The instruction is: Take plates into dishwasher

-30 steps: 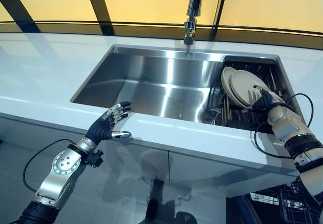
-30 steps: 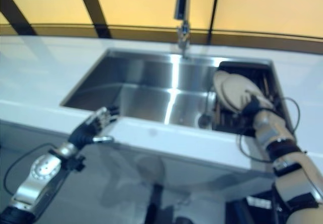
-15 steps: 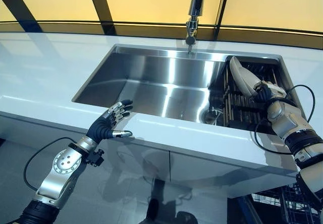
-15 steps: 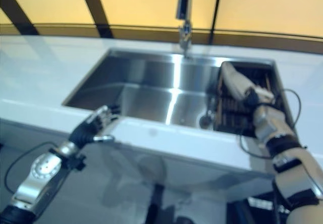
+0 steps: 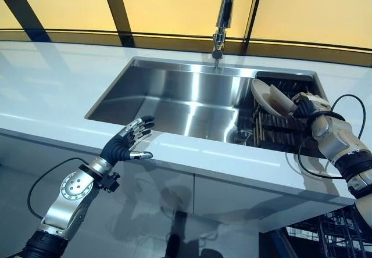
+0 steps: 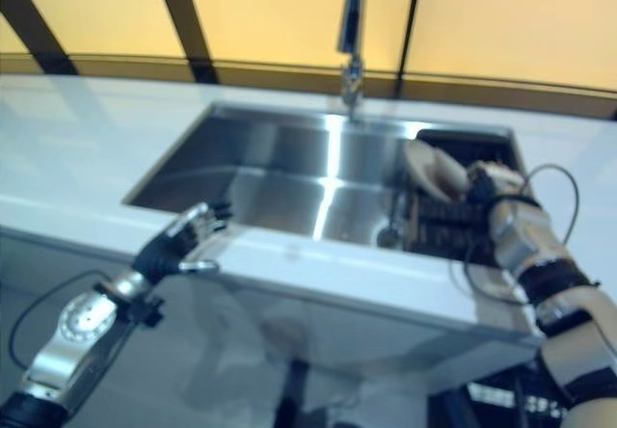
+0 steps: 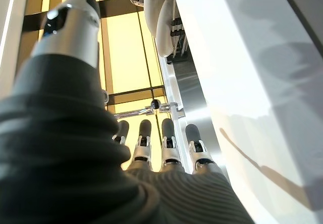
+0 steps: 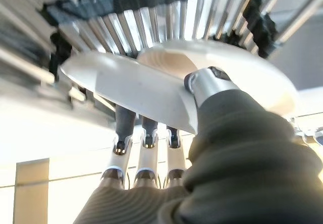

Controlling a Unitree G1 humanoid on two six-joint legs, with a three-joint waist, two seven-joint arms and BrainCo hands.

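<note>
A white plate (image 5: pixel 268 97) is tilted over the dark wire rack (image 5: pixel 285 129) in the right end of the steel sink (image 5: pixel 174 98). My right hand (image 5: pixel 306 104) is shut on the plate's right edge. In the right wrist view the thumb (image 8: pixel 208 82) presses one face of the plate (image 8: pixel 141 85), the fingers (image 8: pixel 145 133) lie on the other, and the rack's wires (image 8: pixel 151 24) show beyond. My left hand (image 5: pixel 129 144) is open and empty at the counter's front edge, its fingers (image 7: pixel 169 143) straight.
A tall faucet (image 5: pixel 223 14) stands behind the sink. The white counter (image 5: pixel 52 89) surrounds the sink. A dishwasher's wire basket (image 5: pixel 343 237) shows below the counter at the lower right. A drain (image 5: pixel 243 135) lies beside the rack.
My right hand has turned the plate from leaning face-on in the rack to nearly edge-on and a little higher. The view has shifted slightly. The left hand has stayed.
</note>
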